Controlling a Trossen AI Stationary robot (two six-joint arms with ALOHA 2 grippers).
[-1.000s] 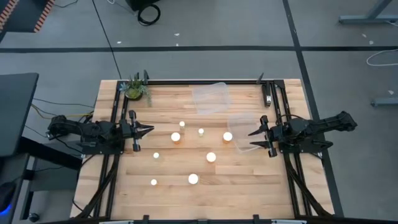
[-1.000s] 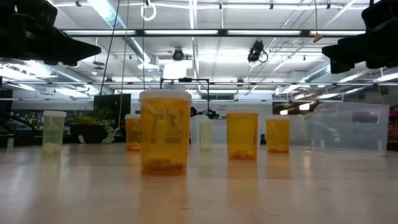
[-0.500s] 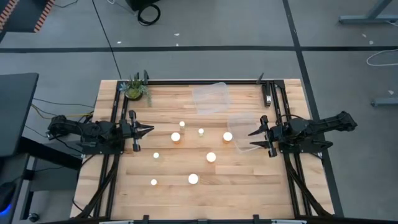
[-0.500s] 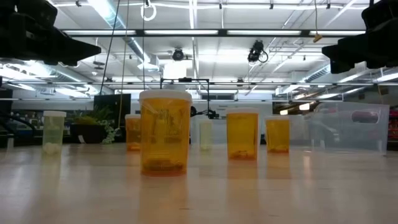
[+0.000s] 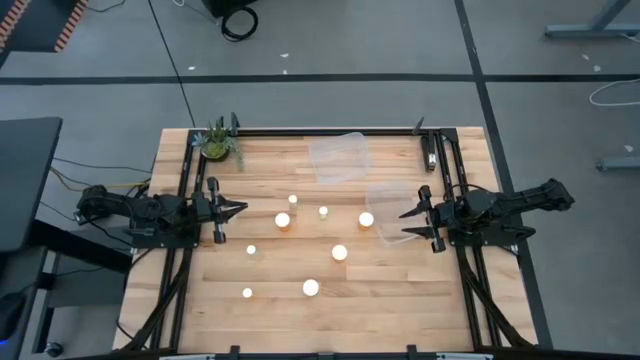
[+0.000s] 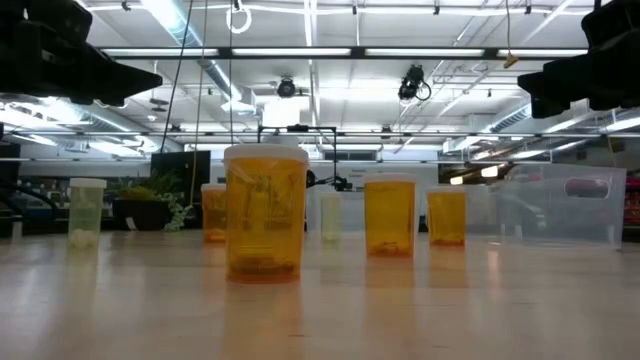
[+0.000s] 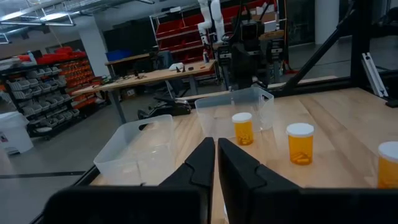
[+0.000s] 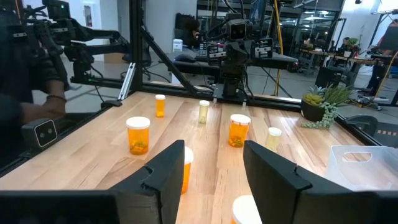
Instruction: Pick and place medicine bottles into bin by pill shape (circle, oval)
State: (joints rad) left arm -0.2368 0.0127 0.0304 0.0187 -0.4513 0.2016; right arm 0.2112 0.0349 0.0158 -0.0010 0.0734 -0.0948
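Closed and empty, our left gripper (image 5: pixel 238 208) hovers at the table's (image 5: pixel 400 290) left edge; our right gripper (image 5: pixel 408 225) is part open, empty, at the right edge. Medicine bottles (image 5: pixel 339 252) stand scattered mid-table between them.

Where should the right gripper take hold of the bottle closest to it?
Probably around the amber body just under the white cap of the nearest medicine bottle. It stands upright with a clear bin right beside it, so the open right gripper could come in from above.
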